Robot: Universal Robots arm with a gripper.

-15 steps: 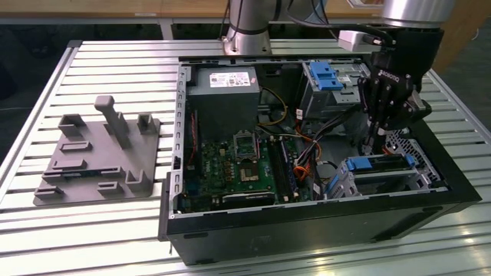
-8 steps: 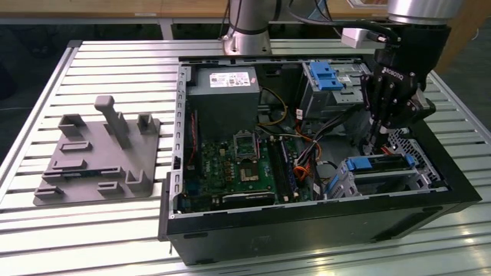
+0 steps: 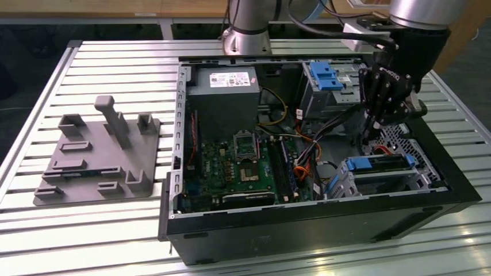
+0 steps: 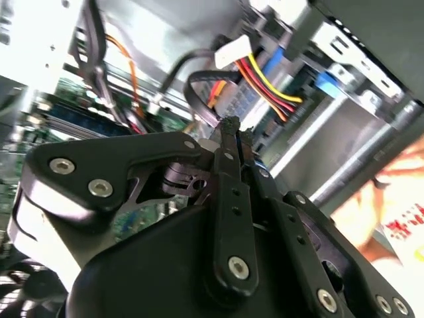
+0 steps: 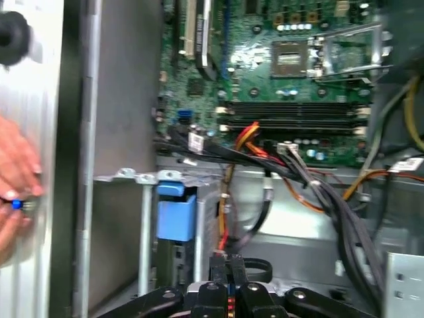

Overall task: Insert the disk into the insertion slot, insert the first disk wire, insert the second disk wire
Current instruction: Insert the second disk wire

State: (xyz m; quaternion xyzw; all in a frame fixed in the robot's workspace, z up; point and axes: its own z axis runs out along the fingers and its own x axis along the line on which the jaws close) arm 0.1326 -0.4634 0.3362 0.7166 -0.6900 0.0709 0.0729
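Bright overhead light; wrist views blurred, perhaps motion.

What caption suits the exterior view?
Gripper reaches into the open computer case above the blue-framed disk seated in its cage.

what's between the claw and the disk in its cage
In the exterior view, a red wire lies between the claw and the disk.

Open black computer case (image 3: 322,221) lying on a slatted metal table (image 3: 100,57). Green motherboard (image 3: 238,167) sitting inside, grey power-supply box (image 3: 224,95) lying beside it. Taller metal bay carrying a blue plastic latch (image 3: 326,75) standing near the far corner. Grey moulded fixture (image 3: 96,158) resting on the table toward the exterior view's left, apart from the case.
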